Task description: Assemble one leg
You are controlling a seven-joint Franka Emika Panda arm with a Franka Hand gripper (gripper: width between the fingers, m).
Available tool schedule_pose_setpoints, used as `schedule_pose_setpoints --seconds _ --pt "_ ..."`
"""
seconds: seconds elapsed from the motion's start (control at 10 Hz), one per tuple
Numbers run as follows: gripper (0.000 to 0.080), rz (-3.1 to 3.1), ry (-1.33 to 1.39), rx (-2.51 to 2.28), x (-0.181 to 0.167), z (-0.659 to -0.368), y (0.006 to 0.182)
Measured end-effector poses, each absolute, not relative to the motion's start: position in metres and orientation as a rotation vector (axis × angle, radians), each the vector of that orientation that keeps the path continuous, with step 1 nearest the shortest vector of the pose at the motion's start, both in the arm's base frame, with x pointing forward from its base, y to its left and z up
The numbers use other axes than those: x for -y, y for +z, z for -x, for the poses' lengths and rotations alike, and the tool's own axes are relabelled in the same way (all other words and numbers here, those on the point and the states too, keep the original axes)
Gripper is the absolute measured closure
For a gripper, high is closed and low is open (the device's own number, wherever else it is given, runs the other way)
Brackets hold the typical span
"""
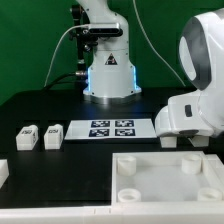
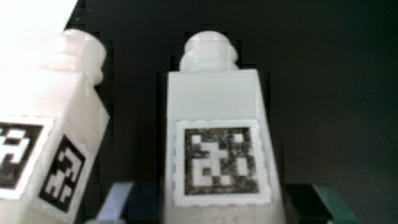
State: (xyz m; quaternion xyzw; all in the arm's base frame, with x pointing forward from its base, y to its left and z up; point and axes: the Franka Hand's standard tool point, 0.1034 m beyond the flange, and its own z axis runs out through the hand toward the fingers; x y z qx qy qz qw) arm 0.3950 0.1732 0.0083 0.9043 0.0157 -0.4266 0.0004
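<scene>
In the wrist view a leg (image 2: 217, 130), a white block with a screw tip and a black-and-white tag, lies between my fingers. A second leg (image 2: 54, 130) lies close beside it. My gripper (image 2: 217, 205) is closed on the middle leg, with one finger (image 2: 125, 200) on each side of it. In the exterior view my gripper (image 1: 176, 143) is low over the table at the right, just behind the big panel, and it partly hides these two legs. Two more legs (image 1: 27, 137) (image 1: 52, 136) stand at the exterior view's left.
The big white panel with round sockets (image 1: 165, 172) lies at the front right. The marker board (image 1: 110, 128) lies in the middle before the robot base (image 1: 107, 70). A white part (image 1: 3, 172) shows at the left edge.
</scene>
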Motion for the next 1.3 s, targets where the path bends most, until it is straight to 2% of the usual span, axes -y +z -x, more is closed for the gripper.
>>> schedule_pose_setpoints --seconds 1.1,1.2,1.3 --pt "0.0509 -2.862 -1.302 -0.048 -0.174 -0.398 0.010" --pt "0.0509 -2.866 -1.281 -0.067 -0.170 -0.406 0.018" --pt "0.0509 -2.925 -1.185 -0.070 -0.165 -0.430 0.031"
